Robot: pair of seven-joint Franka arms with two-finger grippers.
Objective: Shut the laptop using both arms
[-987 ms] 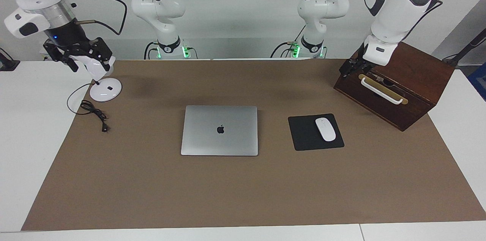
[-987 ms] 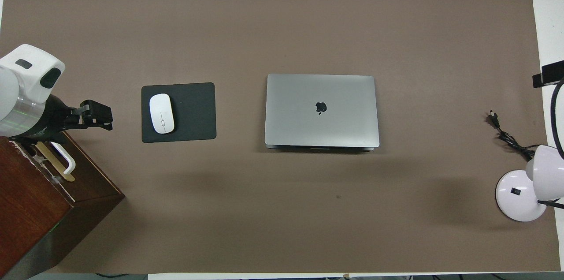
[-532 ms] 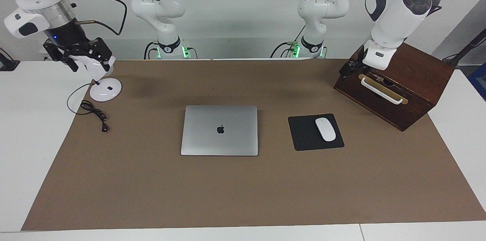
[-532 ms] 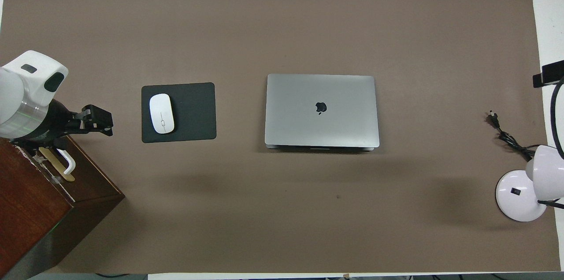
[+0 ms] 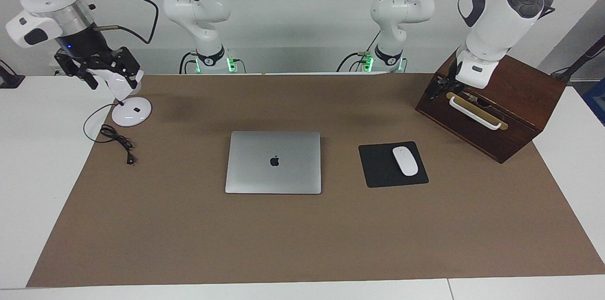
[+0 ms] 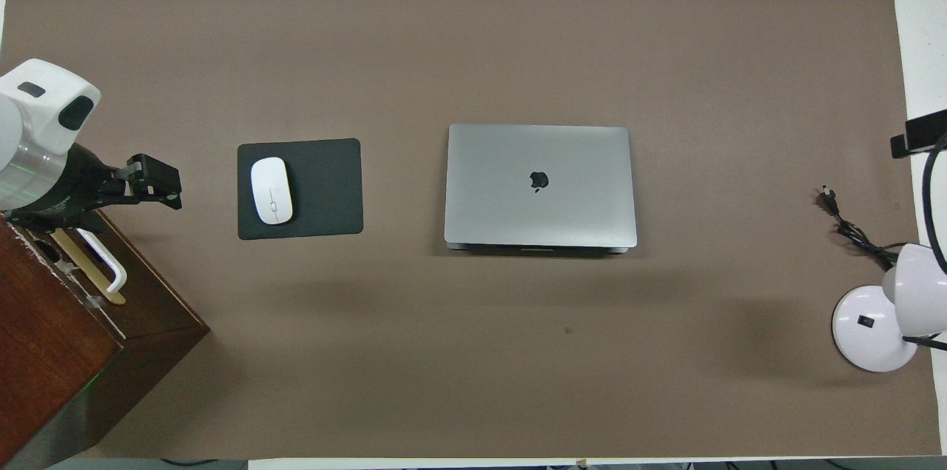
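The left gripper (image 5: 437, 88) has drifted a little over the last second — in the facing view the wrist has edged toward its own end of the table, and in the overhead view the same gripper (image 6: 154, 181) has slid slightly away from the mousepad (image 6: 333, 189) and farther out from the robots. It hangs over the box edge, just above the white handle (image 5: 475, 113), holding nothing; its fingers look parted, though from this angle the tips are hard to separate. Out from it, toward the table's middle, lies the mousepad with the mouse (image 5: 405, 161) on it, and past that the laptop (image 5: 273, 162).

The right gripper (image 5: 101, 66) waits above the lamp (image 5: 125, 97) at its own end of the table, unmoved, jaws apart and empty; the lamp's cord (image 5: 118, 141) trails between it and the laptop. In the overhead view only a dark edge of this arm shows, too little to add anything.

The laptop itself has not shifted. It sits flat in the middle of the mat (image 5: 302, 243), well apart from both grippers, lid down with the logo facing up — so the closing appears done. The left arm's small motion reads as a retreat, not an approach; nothing remains to press.
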